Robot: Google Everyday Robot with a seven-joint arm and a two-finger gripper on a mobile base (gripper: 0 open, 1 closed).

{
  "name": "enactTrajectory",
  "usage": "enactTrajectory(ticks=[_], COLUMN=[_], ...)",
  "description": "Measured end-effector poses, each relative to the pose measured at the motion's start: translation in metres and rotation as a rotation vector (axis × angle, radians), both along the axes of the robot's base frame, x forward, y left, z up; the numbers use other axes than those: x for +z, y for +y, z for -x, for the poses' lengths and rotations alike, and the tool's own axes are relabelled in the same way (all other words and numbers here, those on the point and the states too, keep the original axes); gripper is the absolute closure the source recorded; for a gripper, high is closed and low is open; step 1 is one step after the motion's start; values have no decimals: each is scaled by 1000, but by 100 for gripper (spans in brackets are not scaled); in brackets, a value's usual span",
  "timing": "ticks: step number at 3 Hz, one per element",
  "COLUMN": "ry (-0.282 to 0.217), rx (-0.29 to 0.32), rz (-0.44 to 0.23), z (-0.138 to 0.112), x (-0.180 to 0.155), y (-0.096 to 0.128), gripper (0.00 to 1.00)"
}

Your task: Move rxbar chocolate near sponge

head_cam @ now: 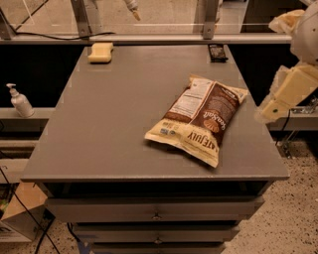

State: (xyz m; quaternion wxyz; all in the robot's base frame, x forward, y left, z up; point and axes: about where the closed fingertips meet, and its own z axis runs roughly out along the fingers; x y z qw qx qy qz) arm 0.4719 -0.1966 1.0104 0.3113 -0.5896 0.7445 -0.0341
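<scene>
The rxbar chocolate point(216, 52) is a small dark flat bar lying at the table's far right corner. The sponge point(101, 52) is a pale yellow block at the far left corner. They lie far apart along the back edge. Of my gripper point(132, 9), the cream fingers show at the right side of the view, beyond the table's right edge and touching nothing. My arm's cream links point(288, 89) hang beyond the table's right edge.
A large cream-and-brown chip bag point(201, 118) lies on the grey table point(104, 129), right of centre. A metal rail point(149, 37) runs behind the back edge. A white pump bottle point(20, 101) stands on a ledge at the left. Drawers sit below the tabletop.
</scene>
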Motion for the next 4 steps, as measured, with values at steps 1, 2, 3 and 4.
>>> enactTrajectory(ticks=[1,2,3,4], ry=[-58,-66,-47,-21], rx=[3,1,-26,-106], rz=[-73,-78,-78,-160], z=[-32,-35,-32,-46], x=[7,8,5,-16], y=[12,12,10,3], gripper=[0,0,0,0])
